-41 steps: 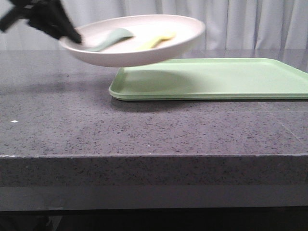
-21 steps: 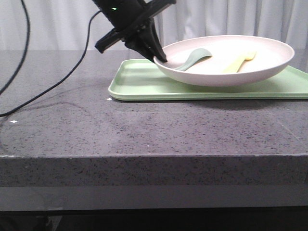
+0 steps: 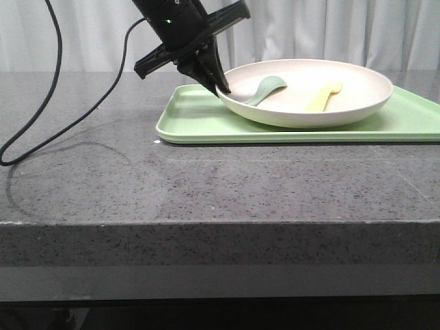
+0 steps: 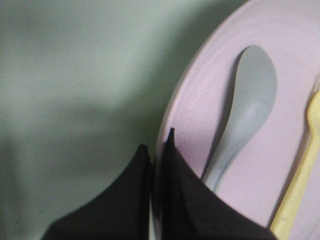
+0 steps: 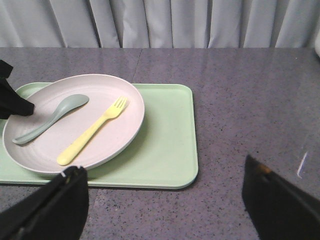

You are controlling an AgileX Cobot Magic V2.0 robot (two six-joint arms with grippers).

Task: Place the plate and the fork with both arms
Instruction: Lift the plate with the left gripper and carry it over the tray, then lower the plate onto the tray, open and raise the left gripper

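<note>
The plate (image 3: 311,93) sits on the light-green tray (image 3: 206,124), near the tray's middle in the front view, its underside appearing to rest on the tray floor. Inside it lie two utensils side by side: the pale-yellow fork (image 3: 324,96) on the right, its tines pointing away toward the far side, and a grey-green spoon (image 3: 266,88) on the left, bowl also toward the far side. The left gripper (image 3: 221,88) comes down from the upper left on its black arm (image 3: 175,27) and is pinched onto the plate's left rim; the left wrist view shows its two dark fingers (image 4: 182,200) nearly together with the thin rim running up between them, one finger over the tray side and the other inside the dish just beside the spoon's handle. A black cable (image 3: 51,82) trails from that arm and loops across the grey speckled table (image 3: 206,185) on the left. The right gripper (image 5: 162,200) hangs above the near right part of the table, well apart from the tray, its fingers (image 5: 50,207) spread wide with nothing between them, and it does not show in the front view
</note>
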